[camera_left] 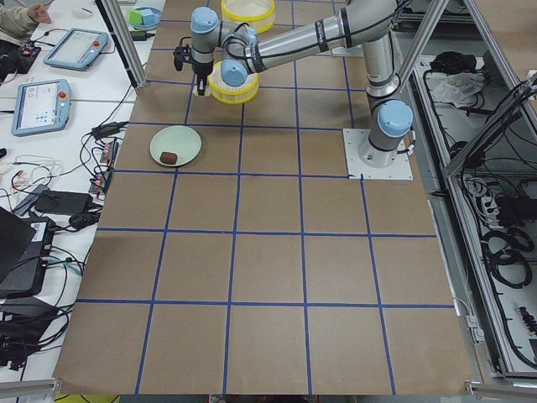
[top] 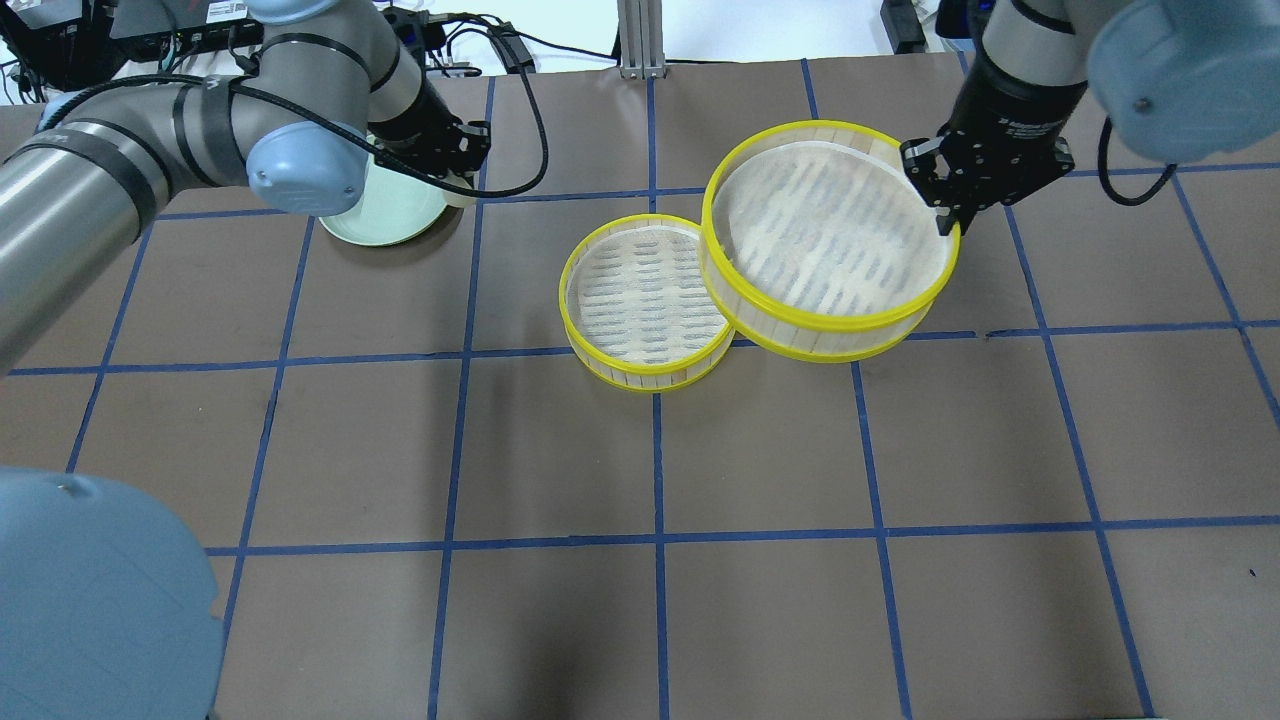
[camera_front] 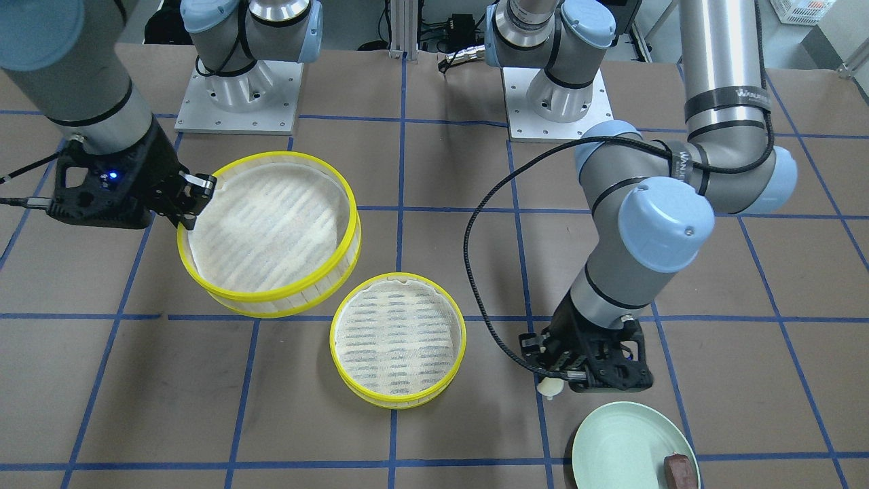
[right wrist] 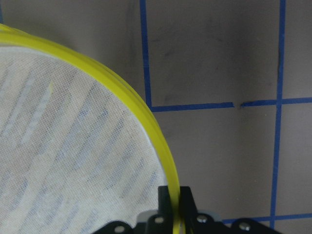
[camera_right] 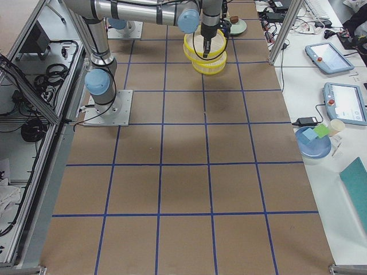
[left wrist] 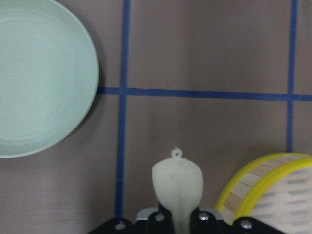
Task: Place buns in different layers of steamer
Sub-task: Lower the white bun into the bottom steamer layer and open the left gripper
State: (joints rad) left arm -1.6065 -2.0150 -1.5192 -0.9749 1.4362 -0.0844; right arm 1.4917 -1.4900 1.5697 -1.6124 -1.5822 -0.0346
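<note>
Wrist views show me left pincer [left wrist: 176, 219] clamping white bun [left wrist: 177, 183], right pincer [right wrist: 174, 195] pinching tray [right wrist: 146, 124] by rim; front view adds brown bun [camera_front: 680, 470] at plate [camera_front: 611, 441] edge.

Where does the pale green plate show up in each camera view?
Front-facing: plate bottom right.
Overhead: plate upper left, partly behind left arm.
Exterior left: plate left of centre.
Exterior right: plate at top, right of centre.
Left wrist: plate upper left.
Right wrist: not in it.
Landmark: white bun held beside it.

Overhead and front cameras face oppositely, sharing the steamer [camera_front: 397, 339].
</note>
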